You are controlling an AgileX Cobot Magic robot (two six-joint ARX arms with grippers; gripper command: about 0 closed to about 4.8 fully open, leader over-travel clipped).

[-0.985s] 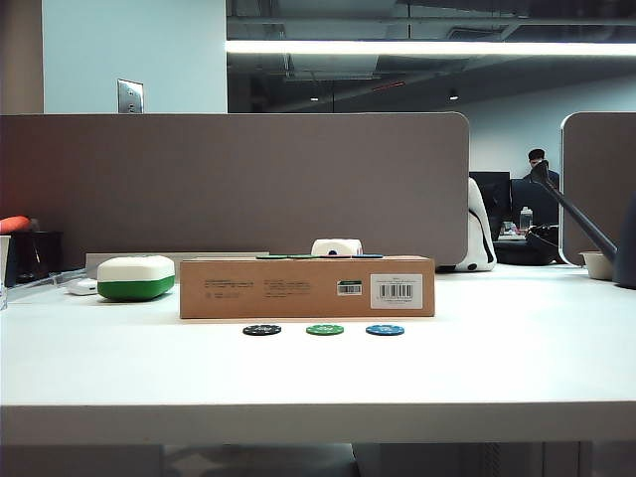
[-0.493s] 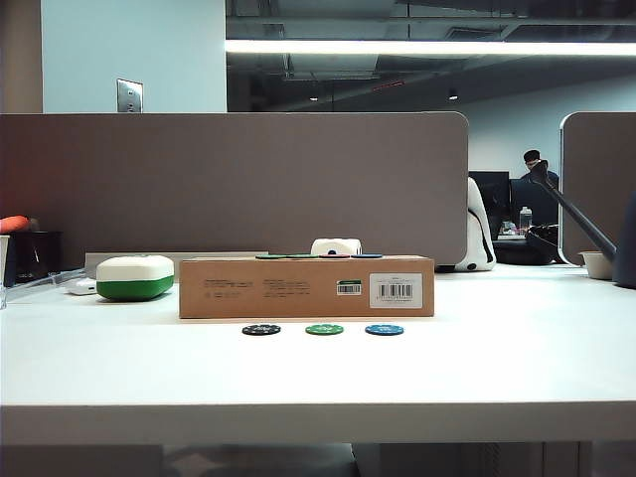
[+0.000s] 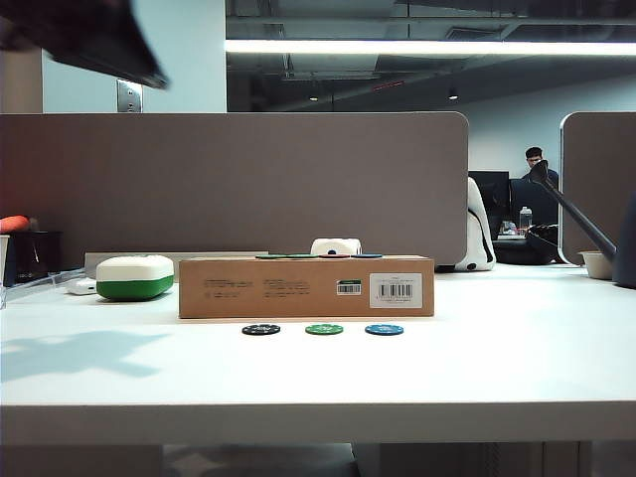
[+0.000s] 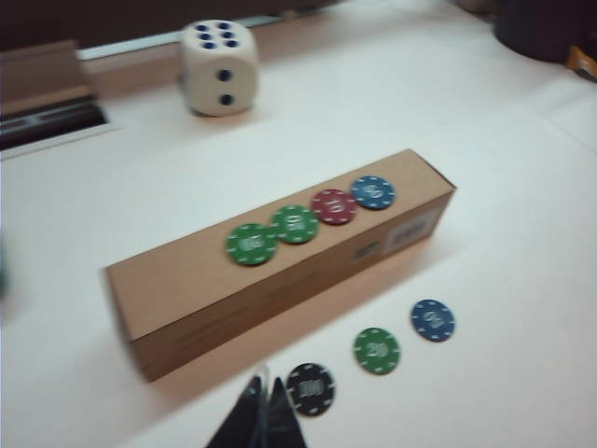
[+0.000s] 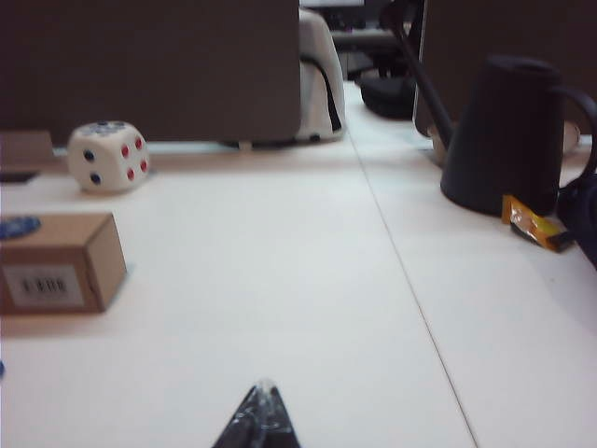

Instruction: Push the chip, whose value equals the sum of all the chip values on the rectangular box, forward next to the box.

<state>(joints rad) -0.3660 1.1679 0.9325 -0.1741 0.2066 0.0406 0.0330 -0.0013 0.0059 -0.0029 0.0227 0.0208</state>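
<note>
One chip (image 4: 311, 388) far below the left claw (image 4: 264, 420), tips pressed together | box (image 4: 280, 261) beyond it | right claw (image 5: 262, 415), closed, far off over bare surface (image 5: 280, 280)

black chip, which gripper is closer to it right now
Left. The left gripper hangs high above the table, short of the black chip. The right gripper is off past the box's labelled end, over bare table.

Brown box (image 4: 280, 271) with white barcode label, topped by two green, one red, one blue chip. Black chip (image 4: 311, 388) with pale edge marks beside a green chip (image 4: 377, 350) and a blue chip (image 4: 433, 320) on the white desk (image 4: 504, 392). Both black hands, left hand (image 4: 264, 415) and right hand (image 5: 260, 420).
</note>
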